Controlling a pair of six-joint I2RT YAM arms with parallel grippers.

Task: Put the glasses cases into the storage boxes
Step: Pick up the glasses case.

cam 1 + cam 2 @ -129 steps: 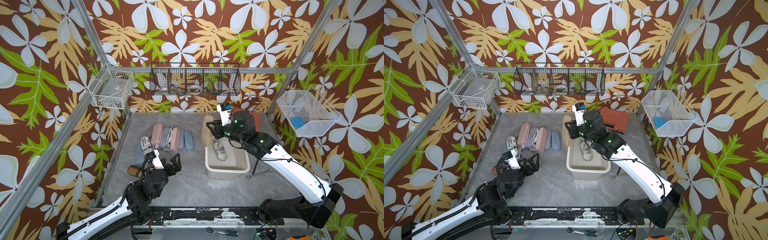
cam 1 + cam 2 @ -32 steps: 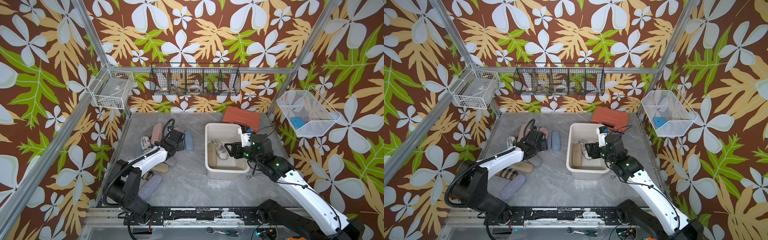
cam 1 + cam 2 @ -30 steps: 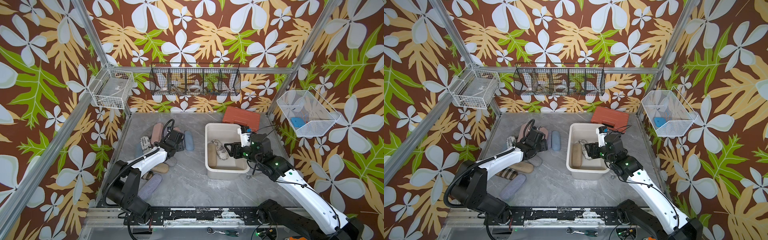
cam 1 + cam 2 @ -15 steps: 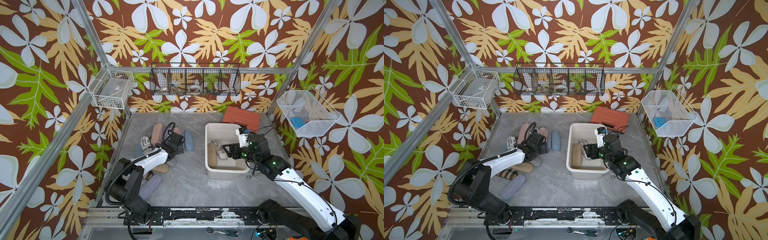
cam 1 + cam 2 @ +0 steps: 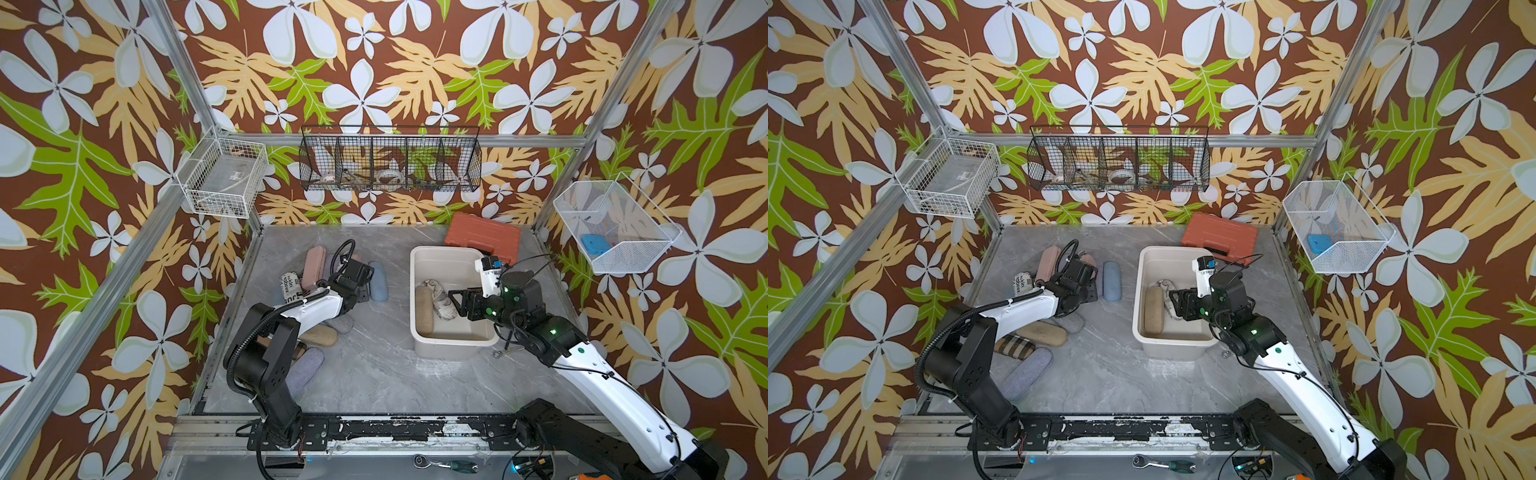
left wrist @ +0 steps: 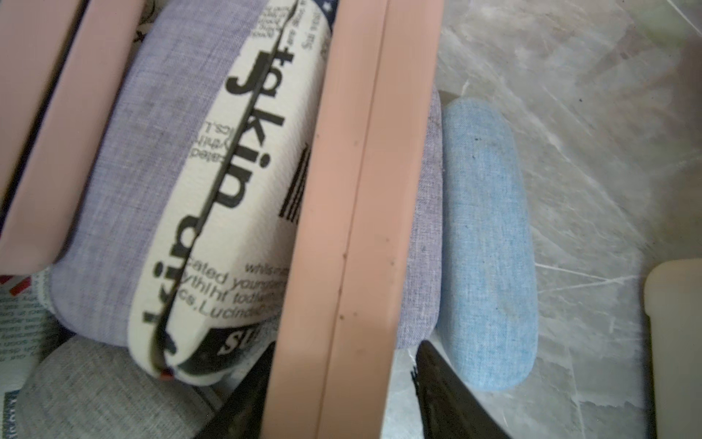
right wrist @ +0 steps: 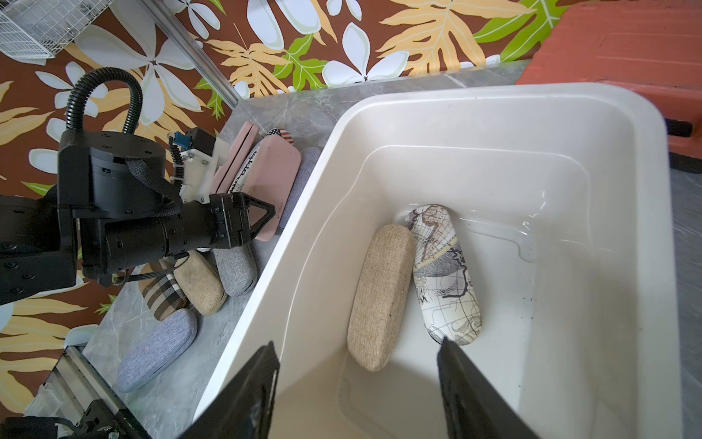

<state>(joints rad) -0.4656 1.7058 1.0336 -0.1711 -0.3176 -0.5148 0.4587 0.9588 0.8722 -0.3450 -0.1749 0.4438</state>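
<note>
Marble counter (image 5: 374, 374), floral walls (image 5: 374, 83); tub (image 5: 455, 348) holds two cases (image 7: 380, 296). My right hand (image 7: 357, 344) is spread, empty; left hand (image 6: 343, 347) flanks pink case (image 6: 361, 190), grip unclear.

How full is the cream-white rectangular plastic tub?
Mostly empty: the cream-white plastic tub holds only a tan woven oblong case and a map-printed oblong case, lying on its floor.

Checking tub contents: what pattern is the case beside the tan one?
The case bears a map print; see right wrist view.

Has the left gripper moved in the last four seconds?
Yes. The left gripper went away from the front rail toward the back wall, now straddling a pink case.
</note>
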